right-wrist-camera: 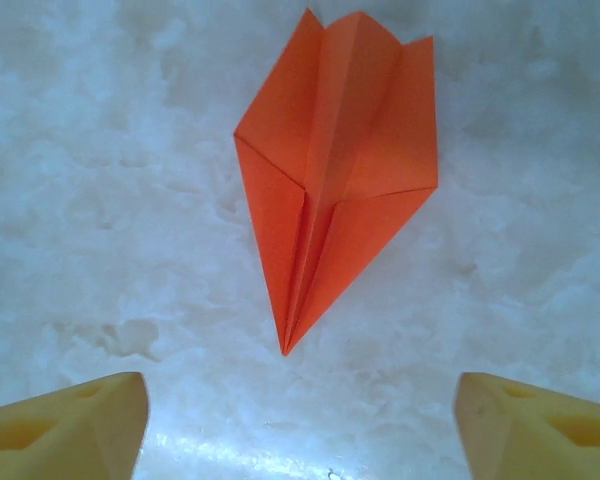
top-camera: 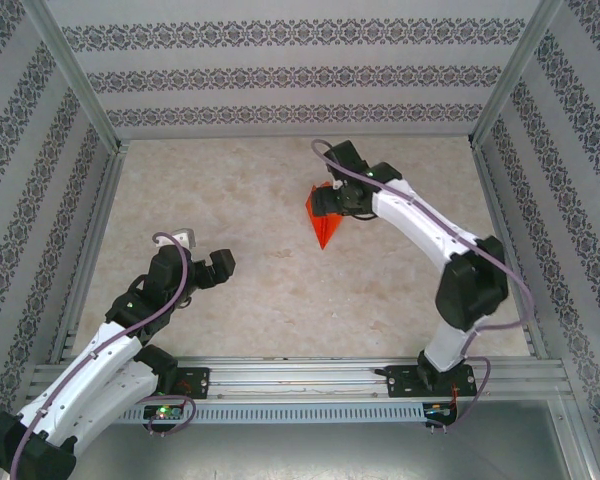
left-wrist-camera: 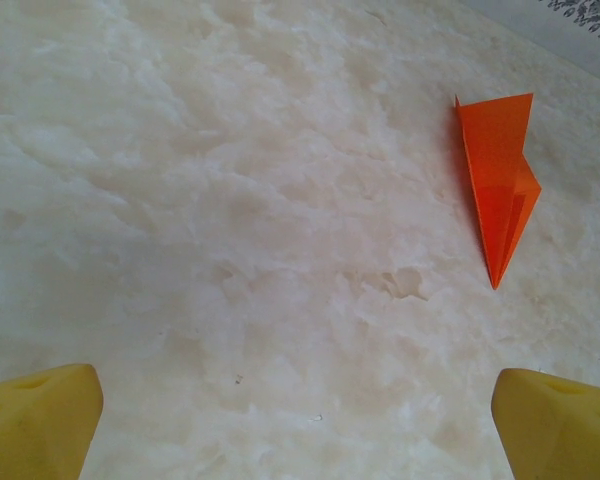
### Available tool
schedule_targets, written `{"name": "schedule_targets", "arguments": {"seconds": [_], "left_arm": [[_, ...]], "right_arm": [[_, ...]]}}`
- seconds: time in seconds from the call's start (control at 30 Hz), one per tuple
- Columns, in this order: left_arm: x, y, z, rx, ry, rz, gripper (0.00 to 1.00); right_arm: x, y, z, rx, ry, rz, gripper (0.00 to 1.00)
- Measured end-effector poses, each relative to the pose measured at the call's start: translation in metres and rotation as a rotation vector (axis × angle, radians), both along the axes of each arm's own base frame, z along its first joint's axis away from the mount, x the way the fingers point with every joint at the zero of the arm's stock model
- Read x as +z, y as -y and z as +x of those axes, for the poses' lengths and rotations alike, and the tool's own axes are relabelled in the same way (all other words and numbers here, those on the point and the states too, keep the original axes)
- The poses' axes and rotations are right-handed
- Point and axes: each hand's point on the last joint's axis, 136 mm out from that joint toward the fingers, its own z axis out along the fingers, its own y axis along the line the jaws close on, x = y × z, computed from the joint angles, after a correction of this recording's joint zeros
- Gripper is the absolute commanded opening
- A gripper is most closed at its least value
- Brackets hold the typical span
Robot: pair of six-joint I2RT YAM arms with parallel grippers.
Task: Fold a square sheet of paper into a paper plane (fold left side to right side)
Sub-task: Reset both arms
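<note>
Right wrist: paper plane (right-wrist-camera: 332,170), seemingly flat.

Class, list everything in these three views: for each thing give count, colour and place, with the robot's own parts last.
paper plane: one, orange-red, on the table, tip towards the right claw.
table: one, pale marbled beige, under everything.
walls: three, white with grey patterned bands, around the table.
metal rail: one, silver, at the table's near edge.
left arm: one, white and black, near left.
right arm: one, white and black, right side.
left claw: one, yellow fingertips, open, over bare table.
right claw: one, yellow fingertips, open, just short of the plane's tip.
</note>
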Motion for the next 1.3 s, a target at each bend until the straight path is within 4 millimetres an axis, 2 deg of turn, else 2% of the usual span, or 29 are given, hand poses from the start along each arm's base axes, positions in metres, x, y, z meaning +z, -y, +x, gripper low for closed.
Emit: {"name": "schedule_targets", "arguments": {"seconds": [0.03,0.13,0.27,0.4,0.57,0.8,1.03,1.3], "left_arm": [[0.000,-0.001,0.000,0.005,0.000,0.000,1.00],[0.004,-0.002,0.002,0.016,0.004,0.001,1.00],[0.019,-0.003,0.006,0.027,0.030,-0.007,1.00],[0.031,-0.003,0.008,0.033,0.054,-0.014,1.00],[0.029,-0.006,0.007,0.041,0.046,-0.004,1.00],[0.026,-0.009,0.006,0.052,0.034,0.006,1.00],[0.030,-0.012,0.007,0.066,0.039,0.014,1.00],[0.038,-0.016,0.010,0.081,0.057,0.035,1.00]], "right_arm": [[0.005,0.003,-0.006,0.003,0.017,0.008,0.98],[0.016,0.015,-0.021,0.008,0.059,0.023,0.98],[0.024,0.039,-0.038,-0.019,0.106,0.044,0.98],[0.018,0.068,-0.056,-0.067,0.135,0.062,0.98],[0.011,0.095,-0.073,-0.119,0.175,0.110,0.98],[0.003,0.138,-0.081,-0.238,0.272,0.156,0.98],[-0.020,0.182,-0.088,-0.386,0.337,0.161,0.98],[-0.034,0.196,-0.086,-0.415,0.451,0.139,0.98]]}}
